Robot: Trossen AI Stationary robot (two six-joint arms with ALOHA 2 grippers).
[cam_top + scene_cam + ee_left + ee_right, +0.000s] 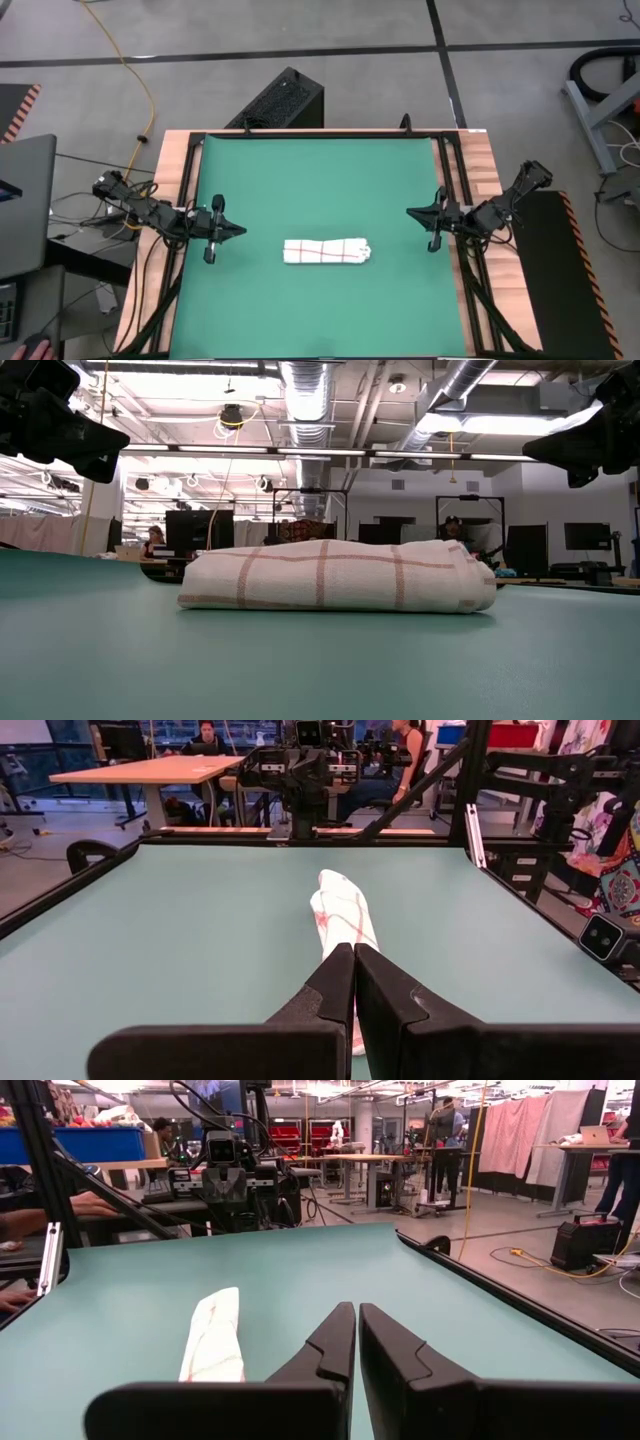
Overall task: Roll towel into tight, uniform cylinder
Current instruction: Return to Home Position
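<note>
The cylinder (327, 251) is seen lying on its side on the green mat (320, 180), near the middle of the mat's width and somewhat toward its near edge, with its long axis running from one arm to the other. Nothing is touching it. It is judged to be left where the rolling ended, since the open centre of the mat is within both arms' reach.

From table height the cylinder (338, 576) is shown resting flat on the mat, its thin grid lines wrapping round it. One end looks slightly thicker and more rounded than the other, so the roll is judged compact but not perfectly uniform (how tightly the inner turns are wound cannot be seen).

The left gripper (240, 230) is held at the mat's left edge and the right gripper (412, 212) at its right edge, each well apart from the cylinder and pointed inward toward it. In each wrist view the two dark fingers have nothing between them, so both grippers are empty, the left one closed and the right one slightly open. This symmetrical parking at the sides of the worktop (480, 150) is read as a rest pose, chosen so that the finished roll is not disturbed.
</note>
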